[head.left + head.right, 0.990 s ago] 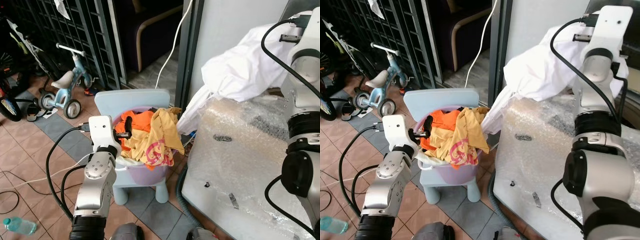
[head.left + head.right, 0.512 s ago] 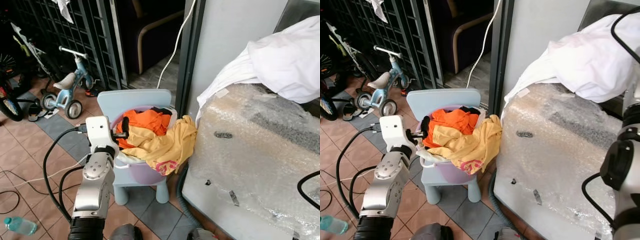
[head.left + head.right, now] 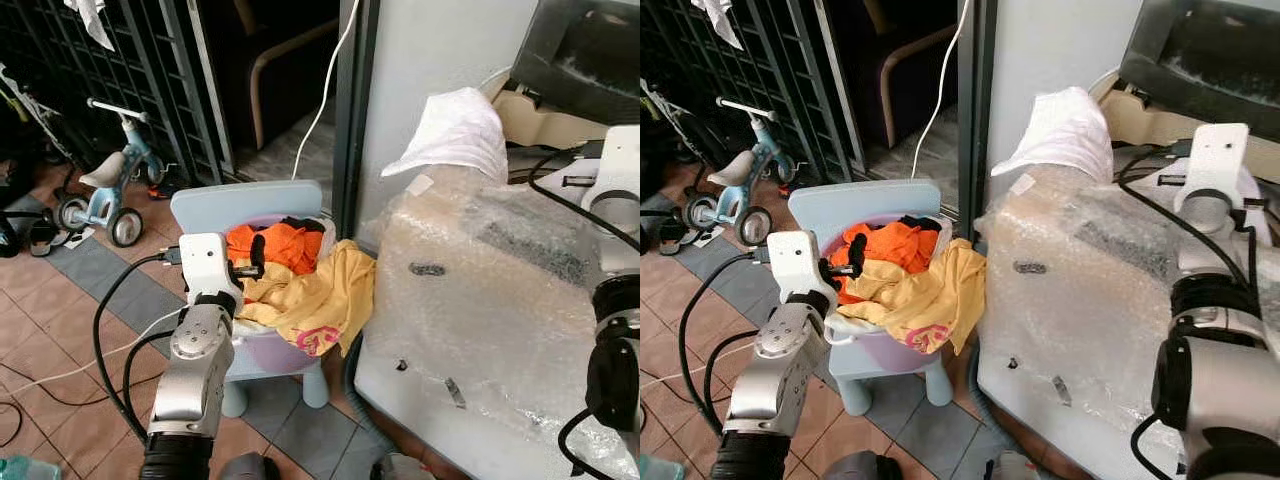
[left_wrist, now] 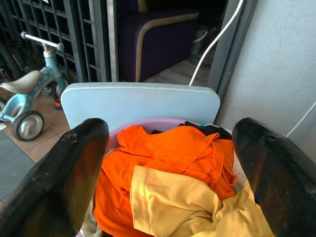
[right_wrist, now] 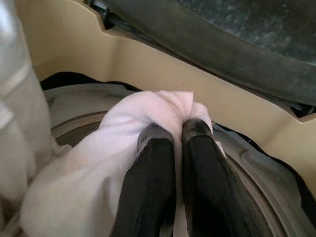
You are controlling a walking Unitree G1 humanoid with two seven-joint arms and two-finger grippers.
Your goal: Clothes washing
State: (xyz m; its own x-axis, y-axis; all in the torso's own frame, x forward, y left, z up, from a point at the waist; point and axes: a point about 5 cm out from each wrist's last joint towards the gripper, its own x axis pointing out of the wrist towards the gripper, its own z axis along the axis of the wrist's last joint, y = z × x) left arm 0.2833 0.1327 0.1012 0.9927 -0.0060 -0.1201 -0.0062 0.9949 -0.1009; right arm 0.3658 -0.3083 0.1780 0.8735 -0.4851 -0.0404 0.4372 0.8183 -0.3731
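1. Right now my right gripper [image 5: 170,138] is pinched on the white garment [image 5: 98,168], holding it over the washing machine's drum rim [image 5: 256,173].
2. My left gripper [image 4: 170,163] is spread wide above the lilac basket [image 3: 285,345] on the blue chair [image 3: 250,205].
3. An orange garment [image 4: 168,153] and a yellow garment [image 3: 320,295] lie inside the basket.

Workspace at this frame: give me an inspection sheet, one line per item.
Surface: washing machine wrapped in bubble wrap, lid up.
Job's things: white garment draped over the machine's edge; purple basin of orange and yellow clothes on a light blue child's chair.
Clutter: tricycle.
Grippers: right gripper shut on the white garment at the drum; left gripper open over the basin.
Cables: white cable hanging by the doorframe.
Surroundings: tiled floor, metal grille.
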